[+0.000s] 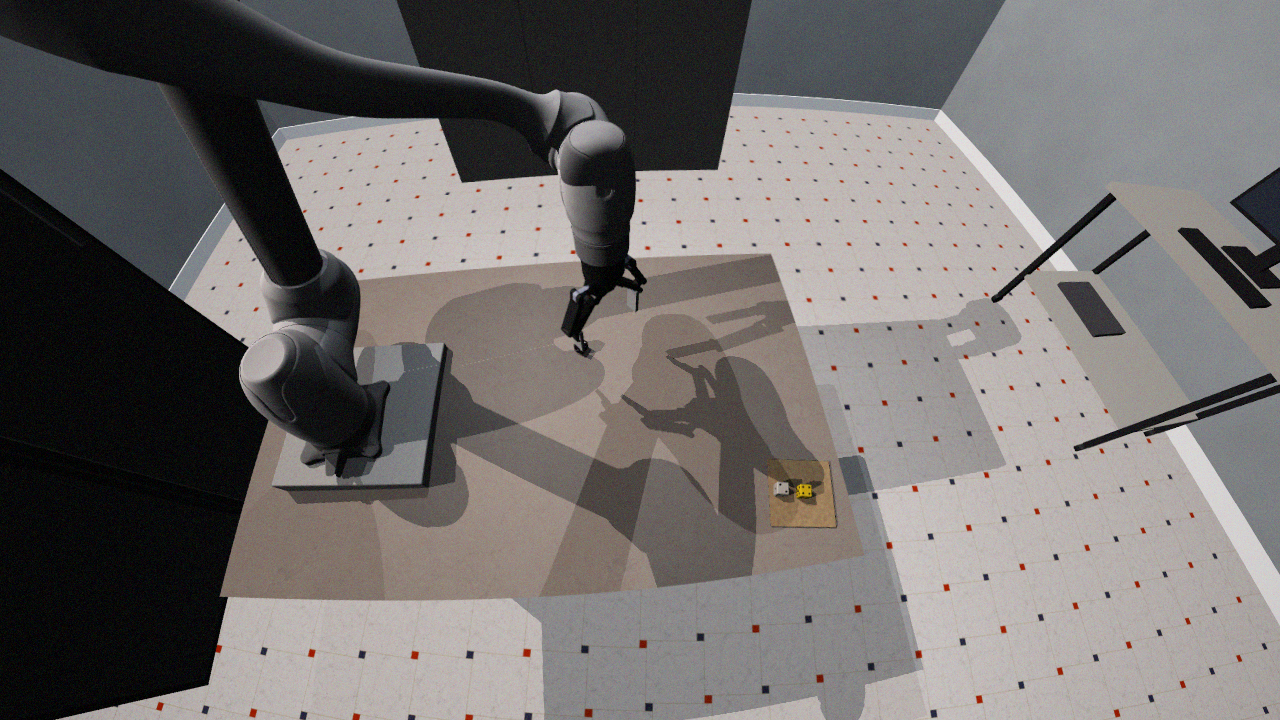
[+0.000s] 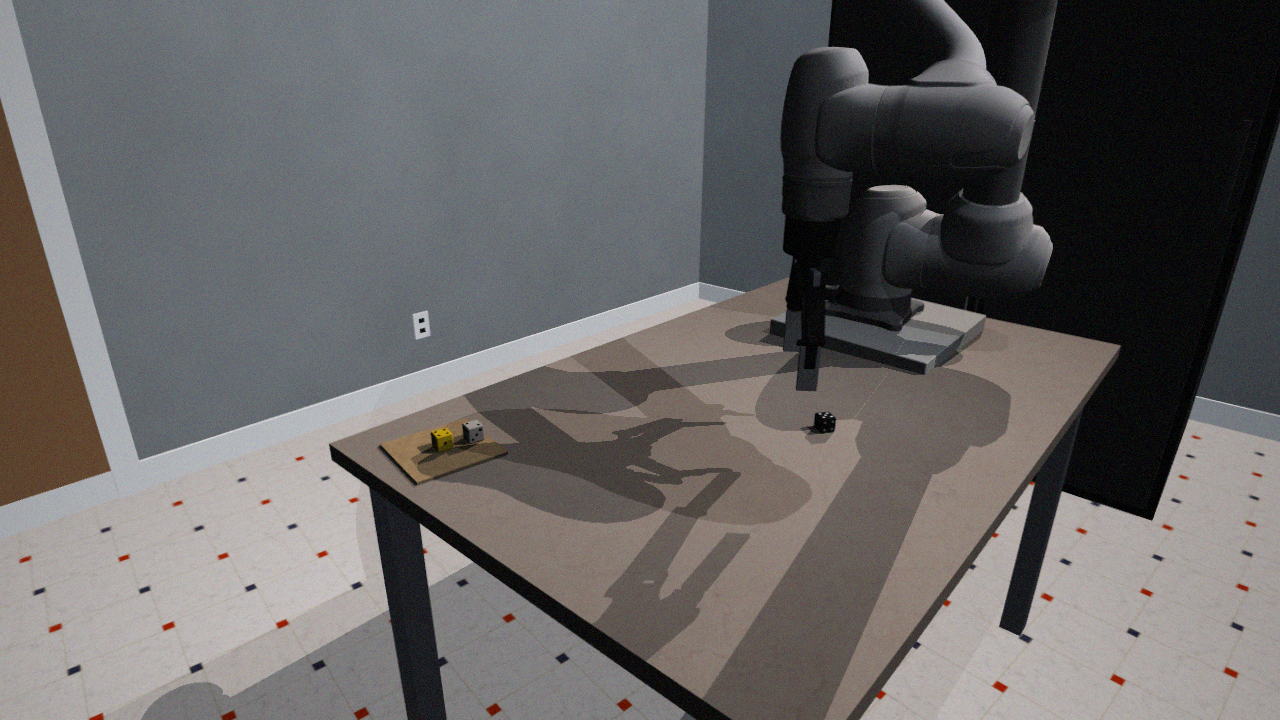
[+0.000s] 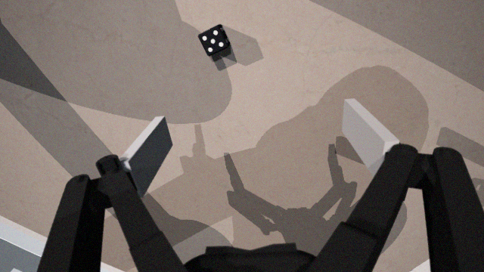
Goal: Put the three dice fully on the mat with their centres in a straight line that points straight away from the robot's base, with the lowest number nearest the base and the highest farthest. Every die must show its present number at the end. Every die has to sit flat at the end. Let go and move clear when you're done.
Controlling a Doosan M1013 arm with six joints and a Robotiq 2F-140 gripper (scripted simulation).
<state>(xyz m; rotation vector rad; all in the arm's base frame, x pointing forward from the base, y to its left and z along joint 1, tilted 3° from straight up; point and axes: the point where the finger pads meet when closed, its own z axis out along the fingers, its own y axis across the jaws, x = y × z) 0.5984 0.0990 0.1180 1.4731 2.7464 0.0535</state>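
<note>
A black die [image 1: 582, 350] [image 2: 824, 421] [image 3: 213, 40] lies on the table off the mat; its top shows five in the wrist view. A white die [image 1: 781, 488] [image 2: 472, 432] and a yellow die [image 1: 804, 490] [image 2: 442, 438] sit flat on the tan mat [image 1: 787, 516] [image 2: 474, 459]; the white one is nearer the base. The yellow top shows four; the white top is too small to read surely. My gripper [image 1: 600, 324] [image 2: 799, 365] [image 3: 253, 123] is open and empty above the table. The black die is beyond the fingertips in the wrist view and partly hidden by a finger in the top view.
The robot's base stands on a grey plate [image 1: 407, 429] [image 2: 939, 344] at one end of the table [image 1: 501, 555] [image 2: 572, 465]. The mat lies near the table's far end, close to its edges. Arm shadows cross the table.
</note>
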